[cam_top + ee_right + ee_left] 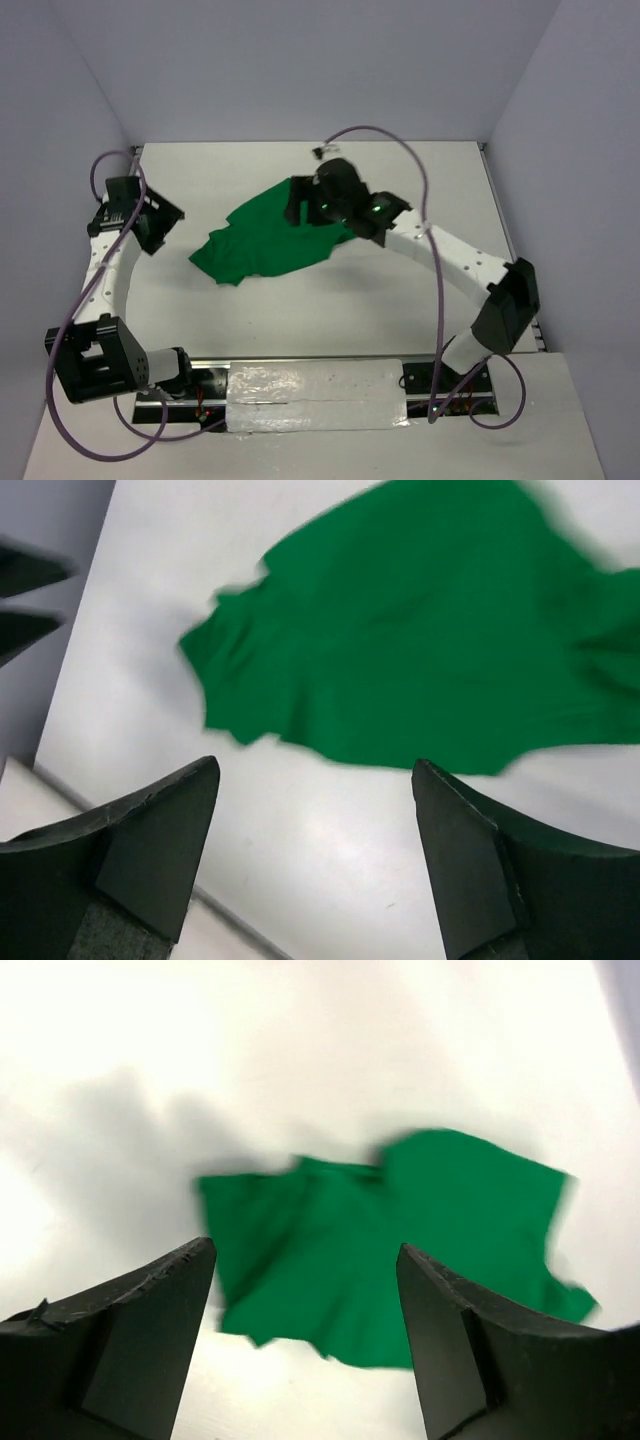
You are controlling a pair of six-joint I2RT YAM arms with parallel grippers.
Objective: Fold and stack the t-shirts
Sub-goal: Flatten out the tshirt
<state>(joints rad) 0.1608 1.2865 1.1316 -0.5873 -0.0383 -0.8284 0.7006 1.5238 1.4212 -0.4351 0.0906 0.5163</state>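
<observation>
A bright green t-shirt (265, 238) lies crumpled and unfolded on the white table, near its middle. My left gripper (162, 226) hovers left of the shirt, open and empty. In the left wrist view the gripper (305, 1250) looks down on the shirt (400, 1250), which lies beyond the fingertips. My right gripper (300, 205) hangs over the shirt's far right part, open and empty. In the right wrist view the gripper (315, 767) is above bare table, and the shirt (420, 650) lies past its tips. Neither gripper touches the cloth.
The white table (350, 300) is enclosed by pale walls at the back and both sides. A foil-covered strip (315, 395) runs between the arm bases at the near edge. Purple cables (435, 250) loop along both arms.
</observation>
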